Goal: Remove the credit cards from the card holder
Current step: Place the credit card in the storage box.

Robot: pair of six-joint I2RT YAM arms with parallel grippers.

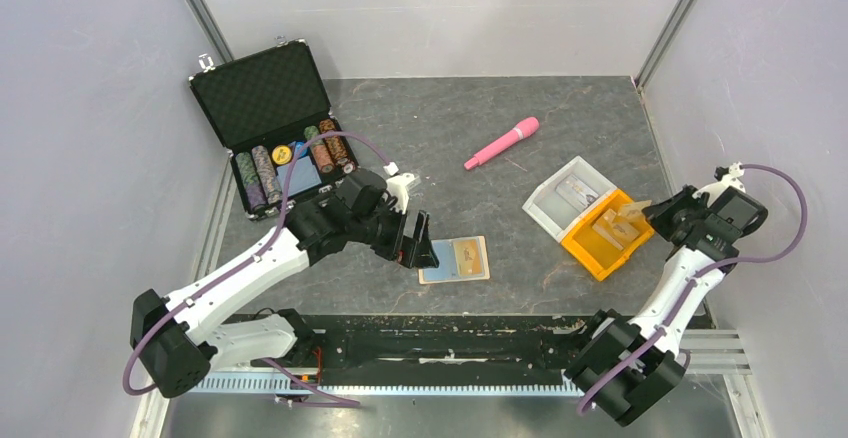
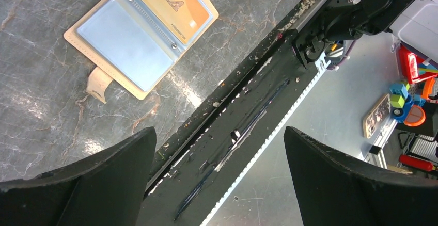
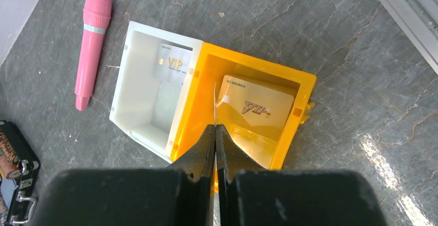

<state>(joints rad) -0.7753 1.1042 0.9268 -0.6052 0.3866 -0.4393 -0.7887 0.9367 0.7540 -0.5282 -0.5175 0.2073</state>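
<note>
The card holder (image 1: 455, 260) lies open and flat on the table, with a pale blue lining and a snap tab; it also shows in the left wrist view (image 2: 124, 40). One orange credit card (image 2: 170, 4) sits in its right pocket. My left gripper (image 1: 420, 241) is open and empty, just left of the holder. My right gripper (image 3: 215, 128) is shut on a thin card (image 3: 214, 99) seen edge-on, held over the orange tray (image 3: 304, 102). A gold VIP card (image 3: 255, 105) lies in that tray. Another VIP card (image 3: 173, 63) lies in the white tray (image 3: 129, 76).
An open black poker-chip case (image 1: 270, 123) stands at the back left. A pink microphone-shaped toy (image 1: 502, 142) lies behind the trays. A black rail (image 1: 450, 343) runs along the table's near edge. Grey walls close in left and right.
</note>
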